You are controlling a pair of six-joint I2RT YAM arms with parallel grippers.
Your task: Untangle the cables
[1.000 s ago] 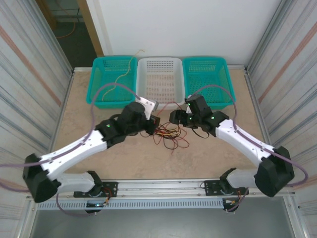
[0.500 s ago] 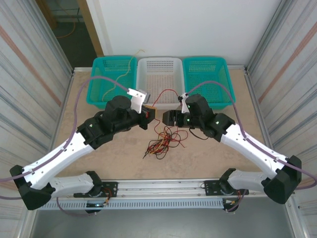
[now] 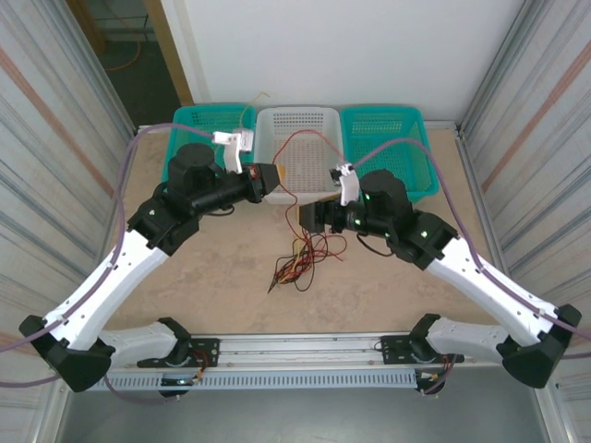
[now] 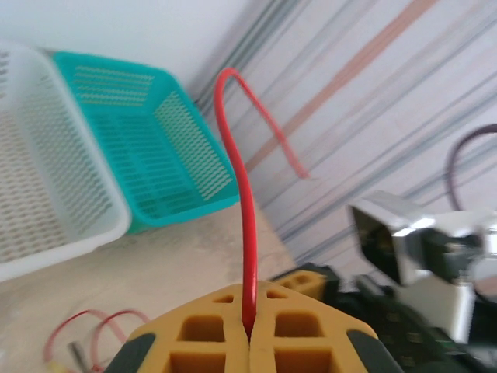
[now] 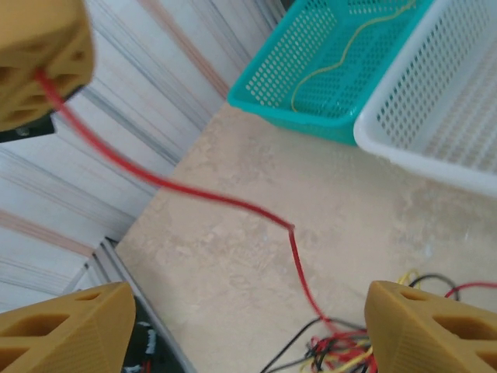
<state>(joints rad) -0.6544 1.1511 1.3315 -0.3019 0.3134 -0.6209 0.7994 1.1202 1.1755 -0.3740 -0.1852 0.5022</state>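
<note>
Left tool (image 4: 248,336) clamps 1 red cable (image 4: 247,233); right tool (image 5: 248,326) stands apart, near the cable tangle (image 3: 303,260).

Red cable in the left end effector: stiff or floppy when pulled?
Probably floppy: the red cable arches and droops above the left end effector. Likely light, being so thin. It may tug the cable tangle, since it sags down into it.
</note>
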